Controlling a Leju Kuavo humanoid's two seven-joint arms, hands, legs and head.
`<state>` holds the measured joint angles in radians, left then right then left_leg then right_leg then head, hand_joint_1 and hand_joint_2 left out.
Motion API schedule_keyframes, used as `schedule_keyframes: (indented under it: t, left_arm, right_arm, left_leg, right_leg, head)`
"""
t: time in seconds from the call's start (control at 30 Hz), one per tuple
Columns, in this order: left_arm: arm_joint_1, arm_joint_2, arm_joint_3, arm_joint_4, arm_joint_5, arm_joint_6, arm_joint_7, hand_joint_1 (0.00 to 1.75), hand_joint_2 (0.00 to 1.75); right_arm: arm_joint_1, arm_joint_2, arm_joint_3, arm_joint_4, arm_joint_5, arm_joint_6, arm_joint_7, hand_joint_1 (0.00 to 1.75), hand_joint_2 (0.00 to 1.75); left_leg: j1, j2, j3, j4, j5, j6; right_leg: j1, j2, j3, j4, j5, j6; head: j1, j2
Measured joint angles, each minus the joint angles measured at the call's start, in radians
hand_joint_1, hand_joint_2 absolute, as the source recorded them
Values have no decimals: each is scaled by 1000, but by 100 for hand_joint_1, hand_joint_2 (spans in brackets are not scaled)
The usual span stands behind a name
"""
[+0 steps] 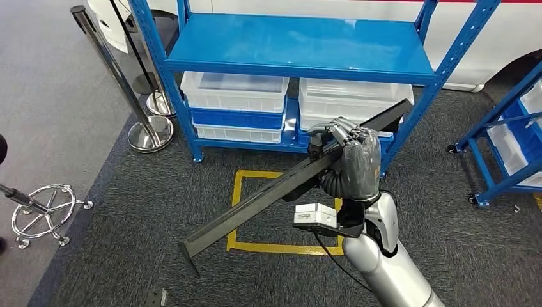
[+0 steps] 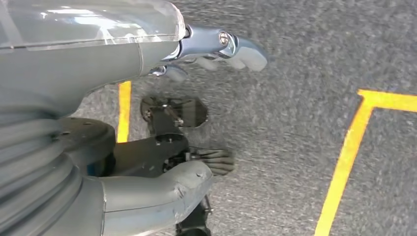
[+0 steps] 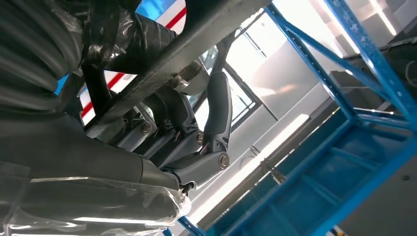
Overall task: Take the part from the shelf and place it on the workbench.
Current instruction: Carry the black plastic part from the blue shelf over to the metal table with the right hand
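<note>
Right hand clamps a long, dark, rigid bar off-centre, just in front of the blue shelf; its longer end sags, likely levering against the hold.

A workshop or warehouse: blue steel shelf holding clear storage bins; yellow floor tape on grey carpet; barrier posts.
</note>
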<state>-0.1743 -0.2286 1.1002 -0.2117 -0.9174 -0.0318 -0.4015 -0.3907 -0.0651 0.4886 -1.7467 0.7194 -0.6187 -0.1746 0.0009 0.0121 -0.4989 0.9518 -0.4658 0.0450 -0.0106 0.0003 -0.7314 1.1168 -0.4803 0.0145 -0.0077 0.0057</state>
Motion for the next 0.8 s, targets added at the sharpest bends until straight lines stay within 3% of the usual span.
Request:
schedule_keyframes:
  t: [0.03, 0.07, 0.1, 0.13, 0.17, 0.2, 0.27, 0.3, 0.33, 0.4, 0.43, 0.5, 0.57, 0.6, 0.63, 0.7, 0.73, 0.77, 0.8]
  left_arm:
    - [0, -1, 3, 0, 7, 0, -2, 0, 175]
    - [0, -1, 6, 0, 12, -2, -5, 0, 175]
    - [0, -2, 9, 0, 17, -4, -8, 0, 175]
    - [0, -4, 12, 0, 21, -6, -11, 0, 175]
    - [0, -5, 15, 0, 24, -8, -14, 0, 175]
    - [-1, -6, 17, 0, 26, -9, -16, 0, 175]
    - [-2, -9, 19, 0, 28, -10, -19, 0, 175]
    - [-2, -10, 20, 0, 28, -10, -19, 0, 175]
    - [-2, -11, 21, 0, 28, -10, -20, 0, 175]
    - [-1, -12, 23, 0, 26, -10, -19, 0, 175]
    - [0, -12, 23, 0, 25, -10, -19, 0, 175]
    - [2, -12, 24, 0, 20, -10, -17, 0, 175]
    - [2, -12, 24, 0, 17, -10, -16, 0, 175]
    - [1, -11, 24, 0, 17, -10, -16, 0, 175]
    - [-1, -11, 24, 0, 16, -10, -16, 0, 175]
    - [-2, -10, 24, 0, 16, -9, -15, 0, 175]
    - [-3, -9, 24, 0, 16, -9, -15, 0, 175]
    - [-4, -8, 24, 0, 16, -9, -15, 0, 175]
    - [-6, -6, 24, 0, 17, -9, -15, 0, 175]
  right_arm:
    - [-1, -1, -2, 1, -1, 0, 0, 175, 175]
    - [-1, -3, -4, 2, -4, 0, 0, 175, 175]
    - [-1, -5, -6, 2, -9, 0, -1, 175, 175]
    - [-1, -7, -8, 3, -15, 1, -1, 175, 175]
    - [-1, -10, -10, 3, -20, 2, -2, 175, 175]
    - [-2, -12, -12, 3, -25, 2, -3, 175, 175]
    - [-4, -14, -14, 3, -29, 4, -6, 175, 175]
    - [-5, -15, -15, 2, -31, 4, -8, 175, 175]
    - [-5, -16, -16, 2, -31, 4, -10, 175, 175]
    - [-4, -18, -18, 1, -32, 3, -12, 175, 175]
    - [-3, -19, -18, 2, -33, 1, -12, 175, 175]
    - [0, -22, -19, 1, -33, -4, -14, 175, 175]
    - [3, -24, -22, 1, -35, -11, -18, 175, 175]
    - [5, -25, -24, 1, -36, -14, -20, 175, 175]
    - [8, -25, -25, 1, -37, -17, -23, 175, 175]
    - [12, -26, -26, 1, -38, -19, -26, 175, 175]
    - [13, -27, -27, 0, -38, -20, -26, 175, 175]
    - [14, -27, -28, -2, -38, -21, -27, 175, 175]
    - [14, -28, -29, -5, -37, -23, -29, 175, 175]
  left_leg:
    - [-1, 1, -19, 5, 12, 2]
    - [-1, 1, -40, 13, 23, 2]
    - [-2, 1, -62, 23, 33, 1]
    - [-1, 2, -86, 34, 42, -1]
    - [0, 2, -109, 47, 50, -3]
    - [1, 2, -131, 60, 57, -7]
    - [-1, 1, -160, 82, 70, -17]
    - [-3, 0, -167, 87, 78, -22]
    - [-4, -1, -170, 87, 87, -27]
    - [-3, -2, -173, 83, 103, -35]
    - [-1, -3, -179, 85, 98, -40]
    - [3, -5, -199, 130, 28, -52]
    - [7, -6, -222, 240, -85, -62]
    - [8, -6, -228, 301, -117, -65]
    - [9, -6, -226, 351, -122, -67]
    - [9, -6, -183, 368, -68, -63]
    - [9, -7, -137, 325, -43, -58]
    - [7, -8, -73, 252, -41, -50]
    - [4, -9, -7, 163, -57, -43]
  right_leg:
    - [-2, 0, -8, 62, -48, 3]
    - [-2, 0, -12, 123, -72, 6]
    - [-3, 0, -9, 169, -68, 9]
    - [-5, 0, 4, 190, -42, 11]
    - [-7, -1, 33, 179, -12, 13]
    - [-9, -1, 77, 136, 1, 15]
    - [-8, 0, 176, 6, -34, 10]
    - [-6, 1, 205, -41, -57, 4]
    - [-2, 2, 217, -66, -68, -3]
    - [-2, 2, 208, -69, -56, -15]
    - [-3, 1, 200, -70, -47, -23]
    - [-7, -3, 174, -74, -19, -39]
    - [-7, -4, 139, -73, 10, -46]
    - [-7, -4, 121, -72, 24, -46]
    - [-6, -4, 101, -70, 38, -46]
    - [-5, -4, 63, -66, 65, -43]
    - [-5, -3, 47, -64, 79, -41]
    - [-3, -3, 35, -64, 91, -38]
    - [-3, -3, 27, -64, 103, -33]
  head:
    - [0, 0]
    - [0, 0]
    - [0, 0]
    - [0, 0]
    - [0, 0]
    - [0, 0]
    - [0, 0]
    - [0, 0]
    - [-1, 0]
    - [0, 0]
    - [0, 0]
    - [0, 0]
    - [-1, 0]
    - [-1, 0]
    - [-1, 0]
    - [-1, 0]
    - [-1, 0]
    - [-1, 0]
    - [-1, 0]
